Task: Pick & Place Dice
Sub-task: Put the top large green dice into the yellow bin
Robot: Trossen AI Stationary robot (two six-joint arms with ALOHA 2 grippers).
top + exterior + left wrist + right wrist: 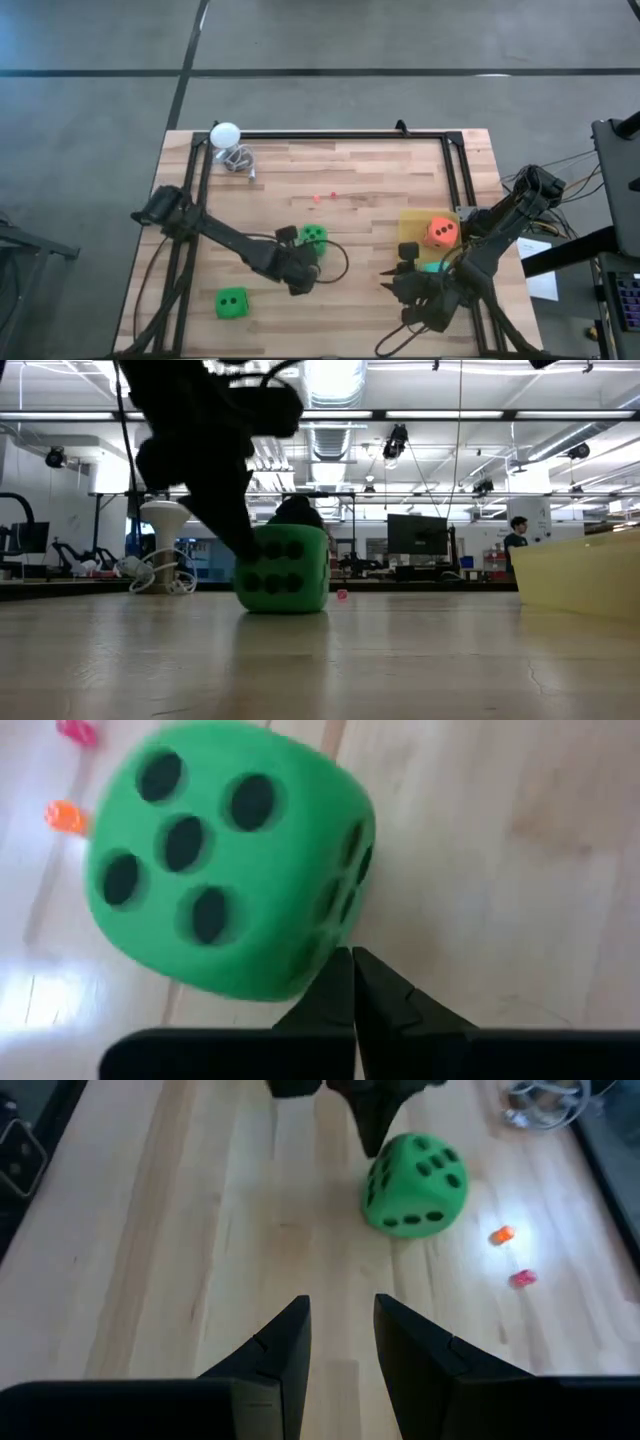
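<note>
A bright green die (313,236) sits on the wooden table near its middle, with my left gripper (352,970) shut right beside it. It also shows in the low view as die (284,568) and in the right wrist view as die (415,1184). A second green die (232,303) lies near the table's front edge. The orange-red die (441,232) rests in a yellow container (412,218). A teal die (432,266) peeks out under my right arm. My right gripper (342,1342) hovers open over bare wood, right of the middle die, with nothing between its fingers. My left gripper's shut fingertips (350,960) meet the green die at the upper part of its side (322,952), on the side toward the table's near left. The fingers slant up from there. The die stands on the table.
A white ball (225,133) and a small tangle of wire (238,160) lie at the far left corner. Two tiny pink and orange bits (325,197) lie beyond the middle die. A black frame (330,134) runs along the table's far edge and both sides.
</note>
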